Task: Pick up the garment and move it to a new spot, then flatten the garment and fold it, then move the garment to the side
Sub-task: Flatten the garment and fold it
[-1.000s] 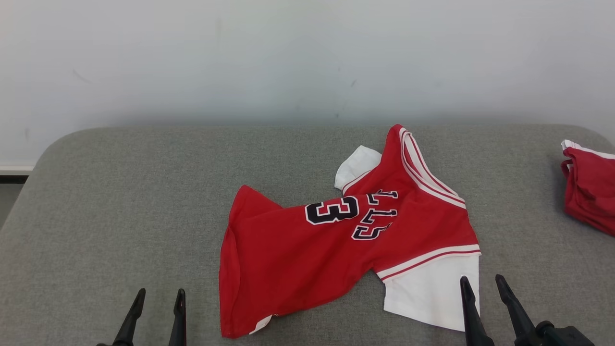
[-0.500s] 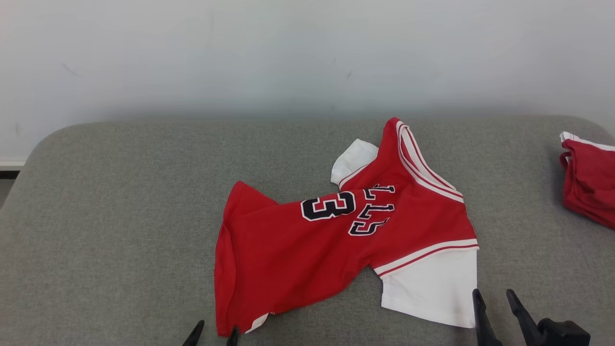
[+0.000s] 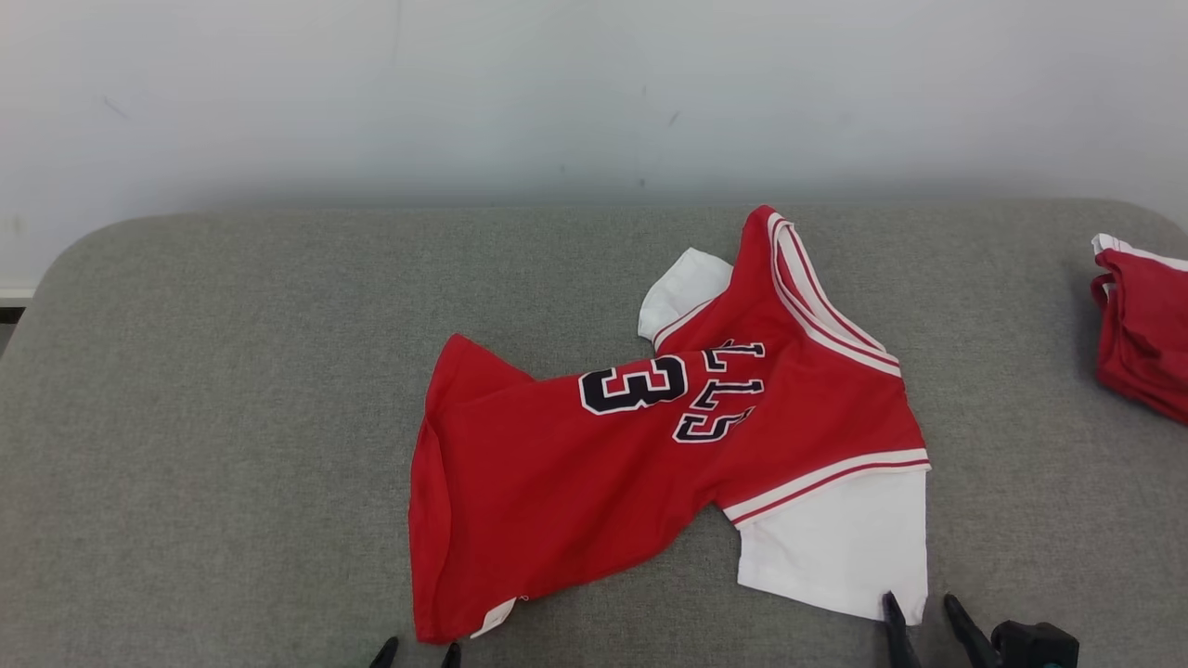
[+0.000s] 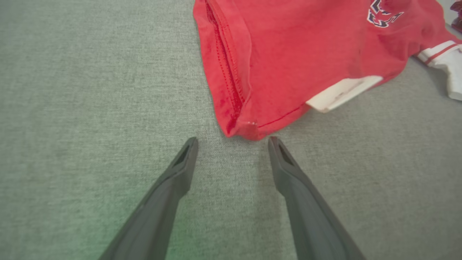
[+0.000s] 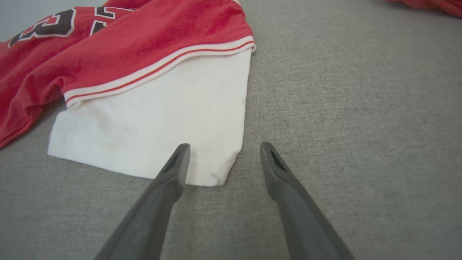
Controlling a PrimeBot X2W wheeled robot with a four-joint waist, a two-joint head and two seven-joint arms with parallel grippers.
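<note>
Surface: a grey fabric pad (image 3: 232, 371) with rounded far corners; a pale wall (image 3: 464, 93) stands behind it.
Left gripper (image 3: 419, 647): at the near edge, left of centre. Its fingers are spread wide and hold nothing. In the left wrist view, the left gripper (image 4: 233, 139) has its tips either side of the hem's near-left corner, just short of the cloth.
Garment (image 3: 594, 464): a red jersey with a dark "3", rumpled in mid-pad, its hem to the left and its striped collar far right.
White sleeve (image 5: 162, 119): spread flat at the garment's near right.
Right gripper (image 3: 921, 601): at the near edge, right side, its fingers parted and empty. One tip is over the sleeve's near-right corner, the other over bare pad.
Second red garment (image 3: 1142, 325): at the far right edge, well apart.
</note>
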